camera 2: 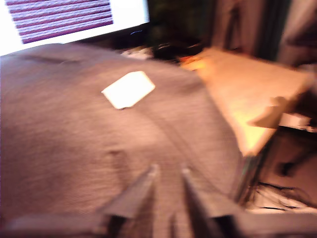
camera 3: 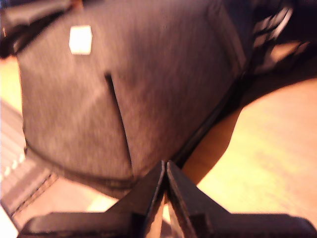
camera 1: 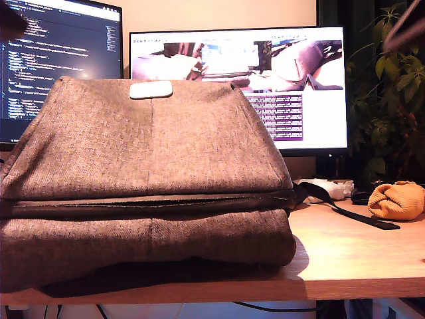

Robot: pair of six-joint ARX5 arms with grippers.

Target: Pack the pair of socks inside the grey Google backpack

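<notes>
One backpack, one sock bundle on the desk. First gripper hovers above the backpack w/ a pale patch ahead, jaws slightly apart, holding nothing. Second gripper is over the desk beside the backpack, jaws closed, empty.

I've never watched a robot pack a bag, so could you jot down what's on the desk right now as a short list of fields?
backpack: grey-brown, lying flat on the wooden desk, zipper looks open
patch: pale rectangle on the backpack's top
socks: orange bundle on the desk, at the exterior view's right, apart from the backpack
strap: black, trailing from the backpack toward the socks
first pincer: slightly open, empty, above the backpack
second pincer: shut, empty, above the backpack's edge
behind: two lit monitors, a plant
</notes>
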